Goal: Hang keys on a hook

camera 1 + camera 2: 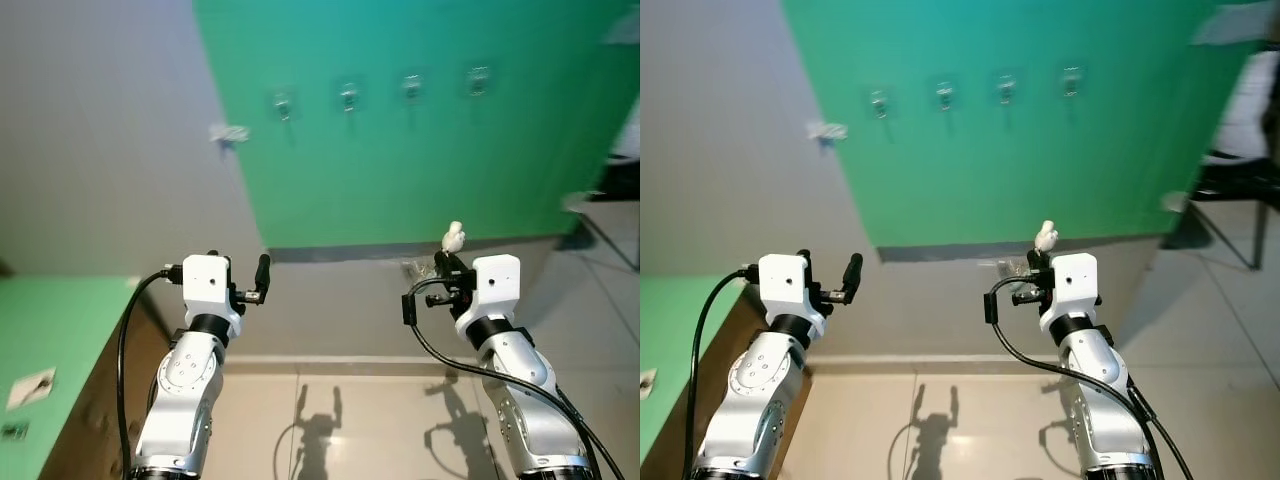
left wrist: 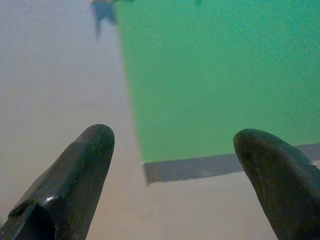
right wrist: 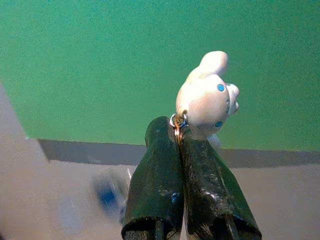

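Observation:
My right gripper (image 1: 447, 262) is raised in front of me and shut on the keys' small metal ring (image 3: 177, 120). A white figurine charm (image 3: 207, 98) sticks up above the fingertips, seen also as the charm (image 1: 453, 237). Something pale and blurred hangs below the fingers. A row of several small metal hooks is fixed high on the green wall panel: hook (image 1: 282, 104), hook (image 1: 347, 96), hook (image 1: 411, 87), hook (image 1: 478, 78). They are well above and beyond the gripper. My left gripper (image 1: 262, 275) is raised at the left, open and empty, its fingers (image 2: 75, 172) wide apart.
A grey wall with a small white fitting (image 1: 228, 132) lies left of the green panel (image 1: 420, 180). A green-topped cabinet (image 1: 50, 340) stands at my lower left. A chair and a person's pale sleeve (image 1: 1240, 110) are at the right edge. Tiled floor lies below.

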Controlling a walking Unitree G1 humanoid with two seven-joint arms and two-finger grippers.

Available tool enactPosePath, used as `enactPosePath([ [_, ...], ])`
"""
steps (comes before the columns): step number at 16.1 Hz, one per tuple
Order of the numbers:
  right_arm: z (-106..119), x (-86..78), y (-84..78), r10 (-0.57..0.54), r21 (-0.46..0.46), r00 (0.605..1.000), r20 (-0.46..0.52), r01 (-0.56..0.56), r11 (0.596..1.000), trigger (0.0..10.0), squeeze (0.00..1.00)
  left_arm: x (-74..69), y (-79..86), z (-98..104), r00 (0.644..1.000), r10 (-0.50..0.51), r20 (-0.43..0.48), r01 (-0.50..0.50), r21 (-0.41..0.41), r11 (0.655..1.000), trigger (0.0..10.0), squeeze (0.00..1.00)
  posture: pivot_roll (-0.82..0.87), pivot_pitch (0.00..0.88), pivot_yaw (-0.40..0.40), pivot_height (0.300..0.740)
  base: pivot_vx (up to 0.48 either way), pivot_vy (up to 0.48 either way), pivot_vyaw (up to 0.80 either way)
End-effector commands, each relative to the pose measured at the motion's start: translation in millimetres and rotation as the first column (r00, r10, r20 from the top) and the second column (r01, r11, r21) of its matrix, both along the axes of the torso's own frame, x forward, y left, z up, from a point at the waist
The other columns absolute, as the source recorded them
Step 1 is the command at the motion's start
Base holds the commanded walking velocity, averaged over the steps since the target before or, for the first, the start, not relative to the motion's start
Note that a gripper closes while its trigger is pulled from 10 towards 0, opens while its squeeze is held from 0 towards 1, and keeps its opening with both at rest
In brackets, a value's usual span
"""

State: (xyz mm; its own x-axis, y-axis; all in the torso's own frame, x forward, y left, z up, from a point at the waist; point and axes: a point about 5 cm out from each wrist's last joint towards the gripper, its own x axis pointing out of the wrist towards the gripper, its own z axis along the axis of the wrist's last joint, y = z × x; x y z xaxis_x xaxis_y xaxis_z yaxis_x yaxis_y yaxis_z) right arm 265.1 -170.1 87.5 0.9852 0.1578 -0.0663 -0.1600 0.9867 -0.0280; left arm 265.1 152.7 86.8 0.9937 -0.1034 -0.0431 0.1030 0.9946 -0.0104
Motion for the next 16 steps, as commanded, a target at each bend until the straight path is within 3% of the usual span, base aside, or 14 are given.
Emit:
enactPosePath([
  [1,7.2,2.1,5.3,0.019,0.01,0.999,0.037,-0.019,1.0,0.0,0.0,2.8,-0.6,7.6,0.999,-0.005,0.032,0.005,0.004,1.0,10.0,1.0,-0.22,0.0,0.134,0.736,0.322,0.356,0.0],
  [3,7.0,3.1,6.6,0.023,0.012,0.999,0.037,-0.024,1.0,0.0,0.0,4.6,-4.5,9.7,0.999,-0.028,0.044,0.028,0.016,0.999,10.0,1.0,-0.22,0.0,0.135,0.736,0.337,0.341,0.0],
  [14,3.3,4.3,12.9,0.048,0.018,0.998,0.028,-0.048,0.999,0.0,0.0,16.3,-20.2,15.6,0.99,-0.138,0.025,0.135,0.092,0.987,10.0,1.0,-0.22,0.0,0.14,0.736,0.467,0.0,0.0],
  [16,5.2,6.0,15.7,0.07,0.024,0.997,0.024,-0.071,0.997,0.0,0.0,14.9,-25.4,16.0,0.987,-0.156,0.029,0.152,0.115,0.982,10.0,1.0,-0.23,0.0,0.143,0.736,0.0,0.0,0.0],
])
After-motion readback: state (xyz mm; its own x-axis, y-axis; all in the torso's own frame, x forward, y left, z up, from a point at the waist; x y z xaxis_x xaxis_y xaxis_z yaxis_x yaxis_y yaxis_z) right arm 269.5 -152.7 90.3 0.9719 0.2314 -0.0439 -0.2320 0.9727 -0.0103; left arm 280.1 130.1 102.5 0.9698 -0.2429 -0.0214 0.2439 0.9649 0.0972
